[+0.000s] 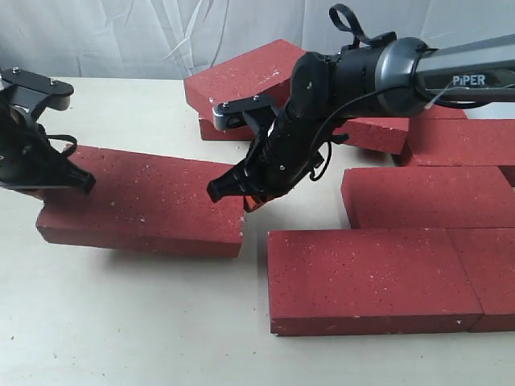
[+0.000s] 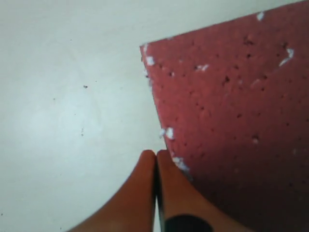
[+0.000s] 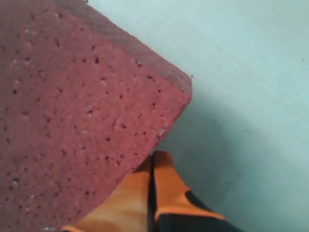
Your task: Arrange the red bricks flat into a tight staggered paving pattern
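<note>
The left gripper [image 1: 79, 183] and right gripper [image 1: 221, 190], fingers pressed together (gripping nothing), sat at opposite ends of one brick [image 1: 145, 201].

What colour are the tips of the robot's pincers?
Orange, turning black further back; the fingertips show best in the right wrist view.

Your exterior camera looks down across the table [image 1: 121, 322] from above its near edge, set wide enough to take in both arms and the curtain [image 1: 121, 40] behind. Each wrist camera looks along its own gripper, very close to the surface. The one on the left gripper [image 2: 155, 157] frames one corner of the loose brick [image 2: 231, 121], and the one on the right gripper [image 3: 152, 159] frames another corner. All three views share that brick.
</note>
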`<state>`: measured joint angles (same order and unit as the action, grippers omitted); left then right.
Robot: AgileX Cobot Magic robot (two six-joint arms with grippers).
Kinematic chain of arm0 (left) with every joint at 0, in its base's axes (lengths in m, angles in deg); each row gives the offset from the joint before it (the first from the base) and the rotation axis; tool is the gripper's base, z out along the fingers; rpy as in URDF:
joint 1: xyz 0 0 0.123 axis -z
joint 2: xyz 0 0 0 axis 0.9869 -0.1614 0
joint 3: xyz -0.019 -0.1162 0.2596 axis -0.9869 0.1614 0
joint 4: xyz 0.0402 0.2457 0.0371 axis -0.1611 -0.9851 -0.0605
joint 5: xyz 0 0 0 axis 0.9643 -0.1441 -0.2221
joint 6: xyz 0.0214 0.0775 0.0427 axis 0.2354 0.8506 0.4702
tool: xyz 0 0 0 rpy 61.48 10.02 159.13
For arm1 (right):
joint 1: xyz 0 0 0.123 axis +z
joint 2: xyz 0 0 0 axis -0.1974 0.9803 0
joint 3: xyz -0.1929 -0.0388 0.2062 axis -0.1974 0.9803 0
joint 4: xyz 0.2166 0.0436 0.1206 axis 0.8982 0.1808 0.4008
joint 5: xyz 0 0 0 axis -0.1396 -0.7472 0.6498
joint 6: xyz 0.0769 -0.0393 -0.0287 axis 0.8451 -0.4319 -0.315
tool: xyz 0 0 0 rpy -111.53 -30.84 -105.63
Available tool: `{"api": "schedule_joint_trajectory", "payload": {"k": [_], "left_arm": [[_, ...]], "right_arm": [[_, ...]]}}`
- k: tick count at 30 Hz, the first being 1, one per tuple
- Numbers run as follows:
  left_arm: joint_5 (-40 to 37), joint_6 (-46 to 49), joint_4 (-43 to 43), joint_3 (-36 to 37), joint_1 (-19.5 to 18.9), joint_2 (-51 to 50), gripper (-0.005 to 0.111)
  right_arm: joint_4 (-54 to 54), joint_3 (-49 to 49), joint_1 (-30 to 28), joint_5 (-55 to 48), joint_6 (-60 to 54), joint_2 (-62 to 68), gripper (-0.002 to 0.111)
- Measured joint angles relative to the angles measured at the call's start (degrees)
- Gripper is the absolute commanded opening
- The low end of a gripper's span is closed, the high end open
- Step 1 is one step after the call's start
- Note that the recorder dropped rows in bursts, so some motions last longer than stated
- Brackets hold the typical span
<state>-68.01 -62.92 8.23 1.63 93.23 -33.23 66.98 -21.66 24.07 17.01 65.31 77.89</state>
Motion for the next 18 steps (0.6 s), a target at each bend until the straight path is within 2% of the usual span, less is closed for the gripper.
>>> {"api": "schedule_joint_trajectory", "payload": {"k": [7, 14, 18], "left_arm": [[0.45, 0.00, -0.13, 0.00, 0.00, -7.77, 0.000], [2.33, 0.00, -0.85, 0.00, -0.12, -9.57, 0.000], [4.17, 0.00, -0.03, 0.00, -1.61, -9.78, 0.000]], "right_arm": [[0.00, 0.00, 0.00, 5.47, 0.11, 2.41, -0.001], [-0.83, 0.00, 0.00, 6.47, 0.11, 3.22, -0.001], [-4.13, -0.40, 0.24, 6.84, 4.31, 3.22, -0.001]]}}
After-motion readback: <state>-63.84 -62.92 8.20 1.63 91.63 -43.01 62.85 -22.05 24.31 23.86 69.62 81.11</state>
